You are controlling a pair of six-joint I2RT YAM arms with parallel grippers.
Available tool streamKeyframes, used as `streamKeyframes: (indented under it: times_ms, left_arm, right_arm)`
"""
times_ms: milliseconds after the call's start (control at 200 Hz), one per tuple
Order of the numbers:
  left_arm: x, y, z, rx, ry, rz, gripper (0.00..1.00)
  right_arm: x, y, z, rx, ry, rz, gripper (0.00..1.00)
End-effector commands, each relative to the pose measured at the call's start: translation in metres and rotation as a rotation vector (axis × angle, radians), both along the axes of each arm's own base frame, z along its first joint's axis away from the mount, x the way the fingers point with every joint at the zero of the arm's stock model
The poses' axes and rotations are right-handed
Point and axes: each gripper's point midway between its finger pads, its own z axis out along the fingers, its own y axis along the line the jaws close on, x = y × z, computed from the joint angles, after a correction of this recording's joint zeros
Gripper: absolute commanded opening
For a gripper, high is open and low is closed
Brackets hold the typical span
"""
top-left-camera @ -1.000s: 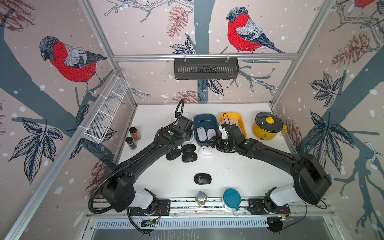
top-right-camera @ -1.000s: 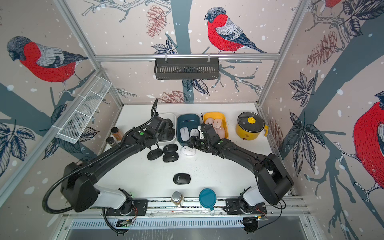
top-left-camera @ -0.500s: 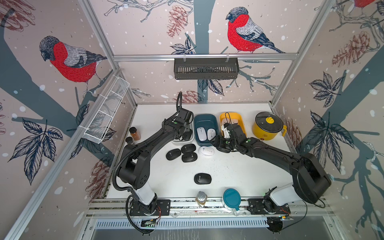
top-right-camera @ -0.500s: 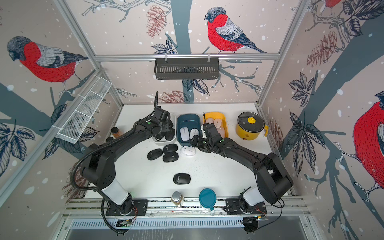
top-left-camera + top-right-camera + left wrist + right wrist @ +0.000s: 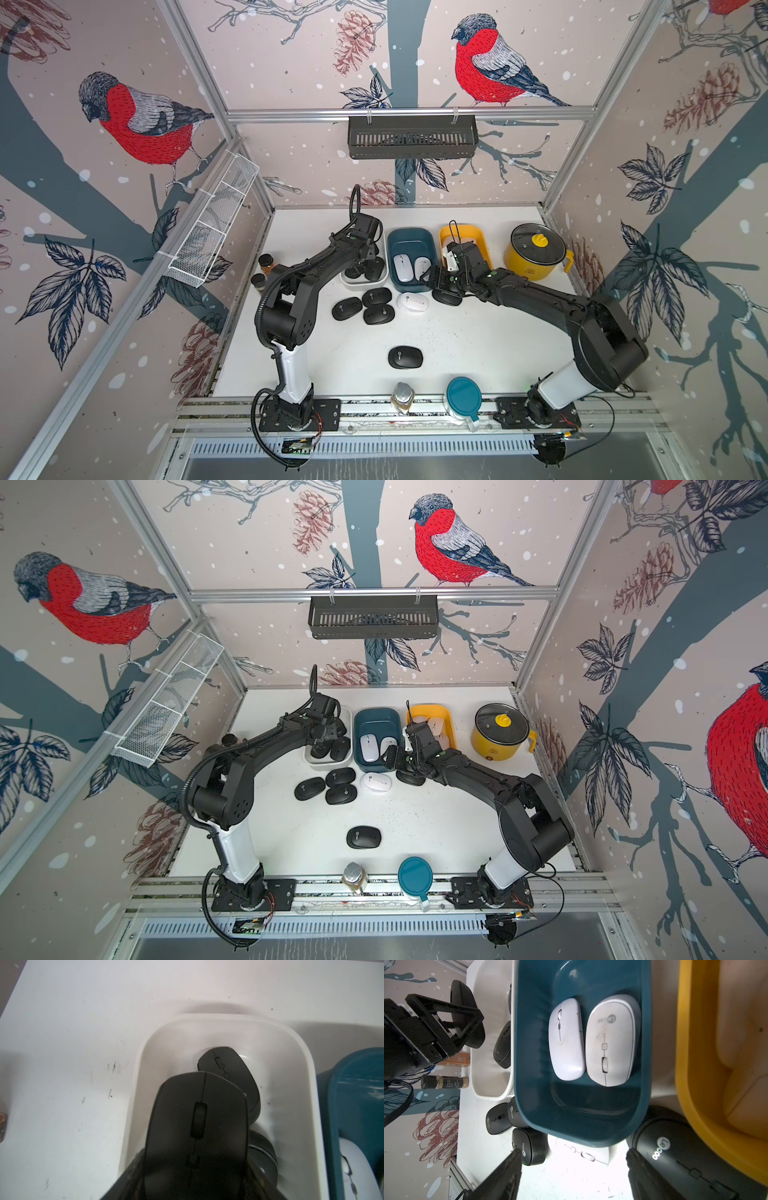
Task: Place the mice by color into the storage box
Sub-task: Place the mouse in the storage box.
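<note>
- Left wrist view: the left gripper (image 5: 196,1176) was clamped shut across the flanks of a glossy black oval plastic mouse (image 5: 197,1118), held just above the white rounded plastic box (image 5: 299,1076).
- Right wrist view: the right gripper (image 5: 573,1159) stood partly open and empty, low over the white bench (image 5: 481,1142), with a second black mouse (image 5: 675,1157) just beside one finger.
- Handling, as judged: each mouse appeared light and rigid, and the smooth domed shell would likely slip. The straighter flanks at mid-length offered the surest hold, with the jaws set across the width.
- Black mice, counted: one in the left gripper; two visible inside the white box; five on the bench, namely a cluster of three (image 5: 378,314), one alone (image 5: 405,356) and the one beside the right gripper.
- White oval plastic mice (image 5: 610,1041), counted: two in the dark teal plastic box (image 5: 409,243); one on the bench (image 5: 413,301).
- Pale pink mice (image 5: 435,726) lay in the yellow plastic box (image 5: 484,245); the right arm hid part of it, so no count was possible.
</note>
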Motion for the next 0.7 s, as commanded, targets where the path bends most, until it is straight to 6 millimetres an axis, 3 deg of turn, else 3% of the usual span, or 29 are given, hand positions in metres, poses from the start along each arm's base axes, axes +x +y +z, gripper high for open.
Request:
streamKeyframes:
  times_ms: [0,265,695]
  left_arm:
    - [0.013,-0.001,0.001,-0.010,-0.031,0.014,0.50]
    - [0.019,0.002,-0.019,-0.006,-0.006,0.033,0.50]
    - [0.027,0.009,-0.030,0.006,-0.001,0.081,0.50]
  right_arm:
    - [0.002,0.000,0.001,0.000,-0.002,0.011,0.80]
    - [0.002,-0.003,-0.004,-0.002,0.010,0.002,0.80]
    - [0.004,-0.001,-0.006,0.012,0.023,0.001,0.79]
